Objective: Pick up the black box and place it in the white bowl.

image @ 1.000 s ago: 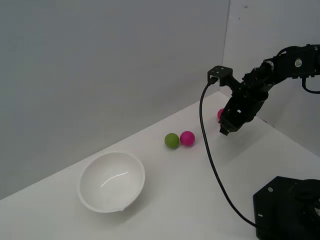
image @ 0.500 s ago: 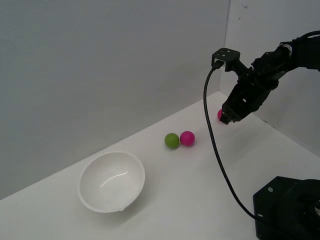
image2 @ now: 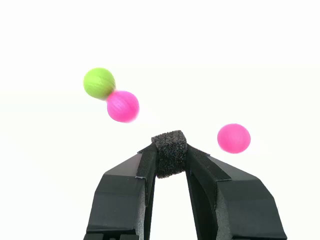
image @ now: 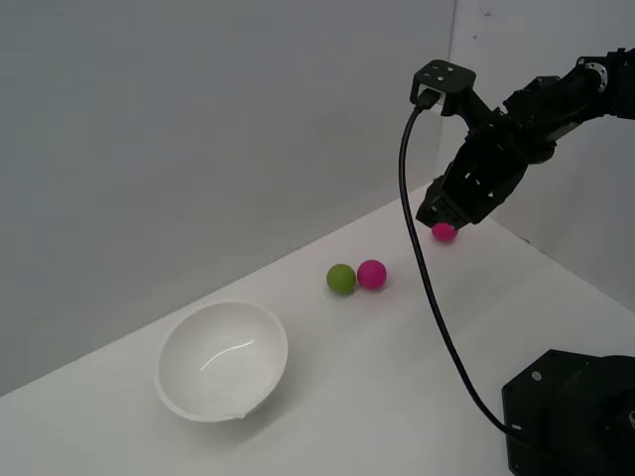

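Note:
A tiny matte black box [image2: 169, 152] of foam-like material sits pinched between the two black fingertips of my gripper [image2: 169, 156], which is shut on it. In the exterior view the gripper [image: 439, 215] hangs in the air at the exterior view's right, well above the table, and the box cannot be made out against the dark fingers there. The white bowl [image: 222, 359] is glossy, deep and round and rests on the table at the exterior view's lower left, far from the gripper. It holds nothing that I can see.
A green ball [image: 341, 279] touches a pink ball [image: 372, 274] mid-table; both also show in the wrist view as the green ball [image2: 99, 83] and pink ball [image2: 122, 106]. Another pink ball [image: 444, 232] lies just below the gripper. A black base block [image: 571, 416] fills the lower right corner.
The arm has risen and shifted slightly towards the exterior view's left over the last second, lifting the gripper clear of the table; the far pink ball now shows below it.

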`<action>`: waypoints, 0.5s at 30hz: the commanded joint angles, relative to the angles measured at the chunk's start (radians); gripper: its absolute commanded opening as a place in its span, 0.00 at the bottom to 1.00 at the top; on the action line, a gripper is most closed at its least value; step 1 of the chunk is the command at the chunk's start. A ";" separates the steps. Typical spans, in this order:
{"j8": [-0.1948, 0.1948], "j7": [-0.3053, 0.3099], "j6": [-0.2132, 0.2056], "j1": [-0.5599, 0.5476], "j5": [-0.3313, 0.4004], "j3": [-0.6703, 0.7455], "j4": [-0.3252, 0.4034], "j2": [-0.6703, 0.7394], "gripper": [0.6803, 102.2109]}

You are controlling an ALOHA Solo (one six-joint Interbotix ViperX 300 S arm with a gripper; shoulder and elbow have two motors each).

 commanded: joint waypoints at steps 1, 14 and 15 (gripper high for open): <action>0.012 0.011 -0.028 -0.008 -0.035 0.017 -0.029 0.012 0.02; 0.012 0.011 -0.054 -0.101 -0.046 0.023 -0.040 0.017 0.02; 0.011 0.012 -0.055 -0.107 -0.046 0.025 -0.038 0.020 0.02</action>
